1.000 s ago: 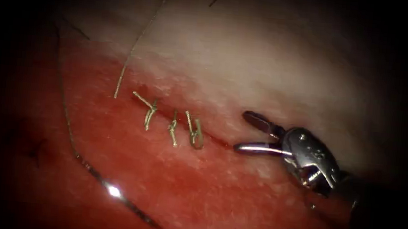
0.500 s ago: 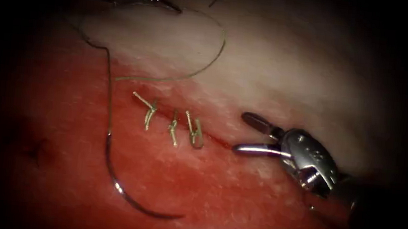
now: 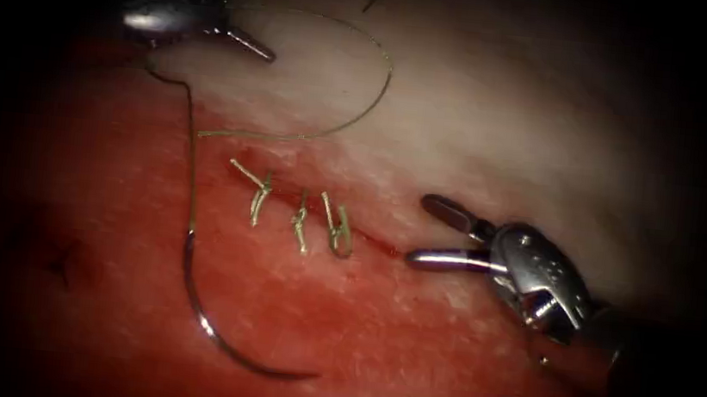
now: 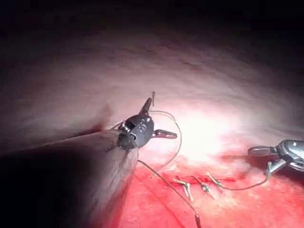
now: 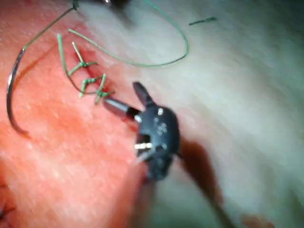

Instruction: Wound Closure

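Needle (image 3: 211, 332) lies loose on tissue (image 3: 408, 351), left of cut. Left gripper (image 3: 247, 41) open, holds nothing. Right gripper (image 3: 430, 230) wide, holds nothing.

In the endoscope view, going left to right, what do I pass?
Left tool → needle lying free on the tissue → three knots along the cut → right tool, open, holding nothing.
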Controlling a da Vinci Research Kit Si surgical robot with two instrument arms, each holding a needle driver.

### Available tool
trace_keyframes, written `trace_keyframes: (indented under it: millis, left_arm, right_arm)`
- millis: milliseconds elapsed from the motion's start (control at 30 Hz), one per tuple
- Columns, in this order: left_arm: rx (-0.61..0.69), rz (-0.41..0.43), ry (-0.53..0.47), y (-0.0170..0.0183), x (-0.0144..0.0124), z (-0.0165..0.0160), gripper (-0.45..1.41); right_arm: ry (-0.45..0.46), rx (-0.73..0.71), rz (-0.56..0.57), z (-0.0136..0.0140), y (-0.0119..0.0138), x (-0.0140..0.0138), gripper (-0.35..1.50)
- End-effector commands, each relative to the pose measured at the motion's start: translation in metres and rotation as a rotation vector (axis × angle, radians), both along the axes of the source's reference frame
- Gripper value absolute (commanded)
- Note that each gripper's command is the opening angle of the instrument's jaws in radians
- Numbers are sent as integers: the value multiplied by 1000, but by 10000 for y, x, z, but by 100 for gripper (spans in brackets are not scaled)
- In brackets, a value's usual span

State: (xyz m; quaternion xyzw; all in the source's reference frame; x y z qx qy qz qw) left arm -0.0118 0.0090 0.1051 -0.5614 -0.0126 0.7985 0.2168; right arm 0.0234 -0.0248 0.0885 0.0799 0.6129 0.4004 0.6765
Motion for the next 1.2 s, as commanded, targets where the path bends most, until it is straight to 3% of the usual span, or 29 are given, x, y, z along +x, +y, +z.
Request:
trace_keyframes:
  millis: [33,133,433,700,1067,1133,1167,1200]
  left_arm:
    - [-3,16,-22,-6,-11,-1,77]
    - [8,53,-85,-37,-30,-26,62]
    - [114,77,-149,-113,-68,-87,62]
    - [208,108,-91,-152,-87,-80,62]
    - [346,73,-141,-152,-117,-81,49]
    - [355,76,-148,-153,-118,-83,35]
    - [362,84,-157,-155,-119,-85,3]
    - [364,99,-171,-155,-119,-86,-45]
  right_arm:
    - [4,0,-3,4,1,4,108]
    - [2,-2,-7,0,0,1,108]
    - [-11,-13,-4,-4,2,3,111]
    - [-11,-14,-4,-5,1,3,111]
    - [-29,-13,-7,-1,-3,14,113]
    - [-29,-13,-7,-1,-3,14,113]
    - [-30,-13,-6,0,-4,15,113]
    - [-30,-14,-6,0,-4,15,113]
